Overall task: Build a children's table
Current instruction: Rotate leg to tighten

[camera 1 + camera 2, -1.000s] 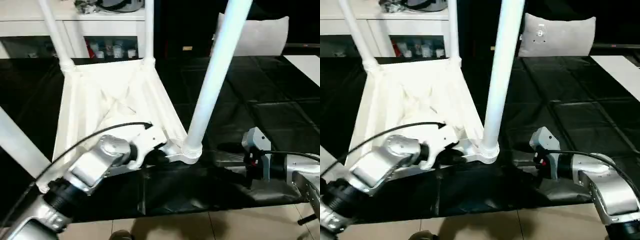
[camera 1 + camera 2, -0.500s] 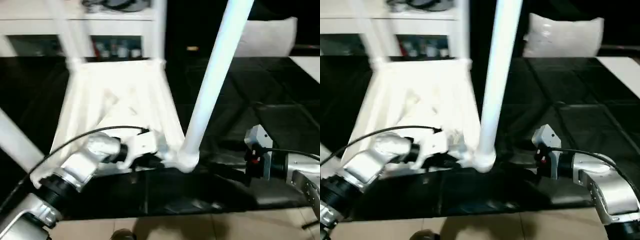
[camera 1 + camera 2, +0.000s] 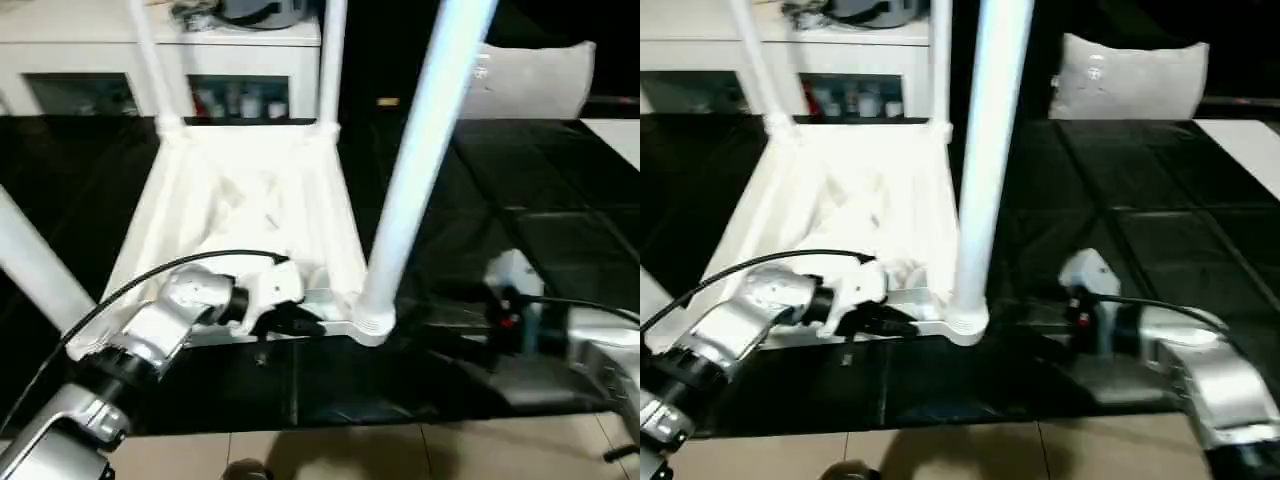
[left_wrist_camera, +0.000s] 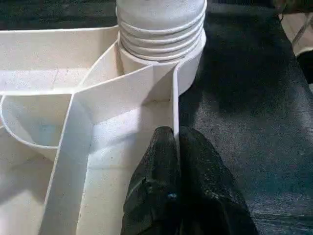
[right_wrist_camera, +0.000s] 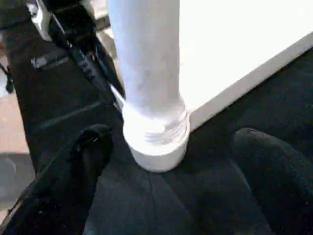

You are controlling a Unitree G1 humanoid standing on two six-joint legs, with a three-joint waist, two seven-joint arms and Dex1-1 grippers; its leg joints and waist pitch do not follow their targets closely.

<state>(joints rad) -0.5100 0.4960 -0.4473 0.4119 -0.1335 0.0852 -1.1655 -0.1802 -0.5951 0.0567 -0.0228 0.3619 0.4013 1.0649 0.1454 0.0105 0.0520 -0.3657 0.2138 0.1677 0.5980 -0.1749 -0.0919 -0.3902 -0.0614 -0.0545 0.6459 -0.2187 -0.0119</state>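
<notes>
The left gripper (image 4: 174,147) pinched the table (image 3: 250,190) rim; the right gripper (image 5: 171,161) gaped short of the near leg (image 3: 420,160), apparently needing to close and twist.

Black mat (image 3: 560,230): upturned children's table (image 3: 250,200), white cushion (image 3: 535,80).

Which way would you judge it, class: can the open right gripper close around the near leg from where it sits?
Probably not: the right gripper is open, but the near leg stands beyond its fingertips, nothing between.
</notes>
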